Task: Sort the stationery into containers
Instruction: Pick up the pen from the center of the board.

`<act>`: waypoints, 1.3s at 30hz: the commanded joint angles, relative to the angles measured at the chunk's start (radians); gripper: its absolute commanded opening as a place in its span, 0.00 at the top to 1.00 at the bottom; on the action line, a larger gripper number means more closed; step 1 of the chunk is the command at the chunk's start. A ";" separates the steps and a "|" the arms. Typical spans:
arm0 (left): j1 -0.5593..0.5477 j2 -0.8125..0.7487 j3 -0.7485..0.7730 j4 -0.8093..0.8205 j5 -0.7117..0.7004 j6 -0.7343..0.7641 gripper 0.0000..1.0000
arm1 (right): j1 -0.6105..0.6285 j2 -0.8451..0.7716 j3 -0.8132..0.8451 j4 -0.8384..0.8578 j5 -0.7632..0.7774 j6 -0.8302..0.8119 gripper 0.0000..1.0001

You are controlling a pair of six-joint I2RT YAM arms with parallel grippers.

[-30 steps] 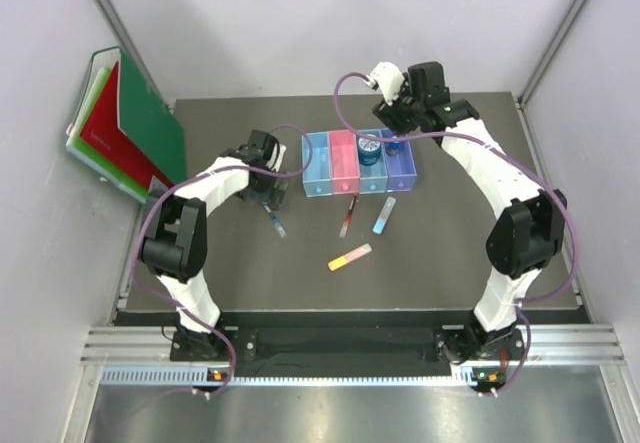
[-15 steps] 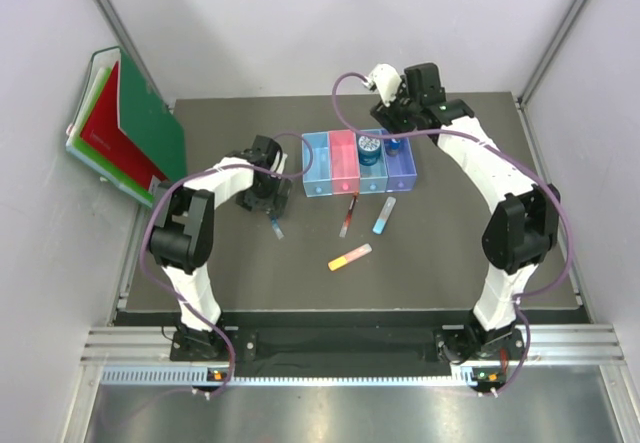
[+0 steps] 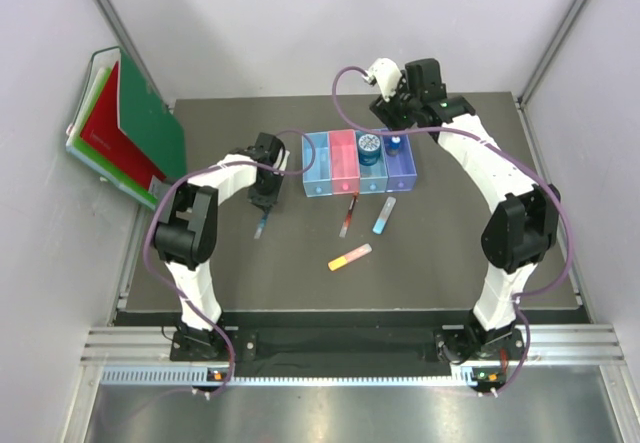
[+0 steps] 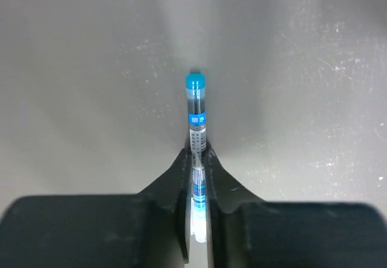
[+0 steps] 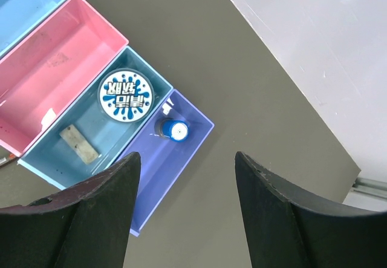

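While the blue pen (image 4: 196,107) pokes out in front, my left hand (image 4: 197,159) pinches it tight, just left of the four bins (image 3: 317,168), low over the dark surface (image 3: 450,253). My right hand (image 5: 186,159) is spread wide with nothing in it, above the violet bin (image 5: 158,183).

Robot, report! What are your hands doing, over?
Left hand shut on blue pen. Right hand open above bins. Nothing seen in the way.
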 commanded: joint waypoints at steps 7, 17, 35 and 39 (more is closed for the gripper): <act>0.003 -0.004 0.040 0.006 -0.052 0.003 1.00 | -0.007 -0.008 0.050 0.029 0.000 0.020 0.36; 0.019 -0.066 0.149 -0.026 0.022 0.009 1.00 | -0.009 -0.034 0.019 0.030 0.032 -0.002 0.36; 0.031 -0.104 0.385 0.083 0.266 -0.085 1.00 | -0.033 -0.055 -0.053 0.134 0.258 0.017 0.35; 0.031 -0.075 0.404 0.163 0.320 -0.128 1.00 | -0.045 -0.048 -0.065 0.179 0.339 0.032 0.35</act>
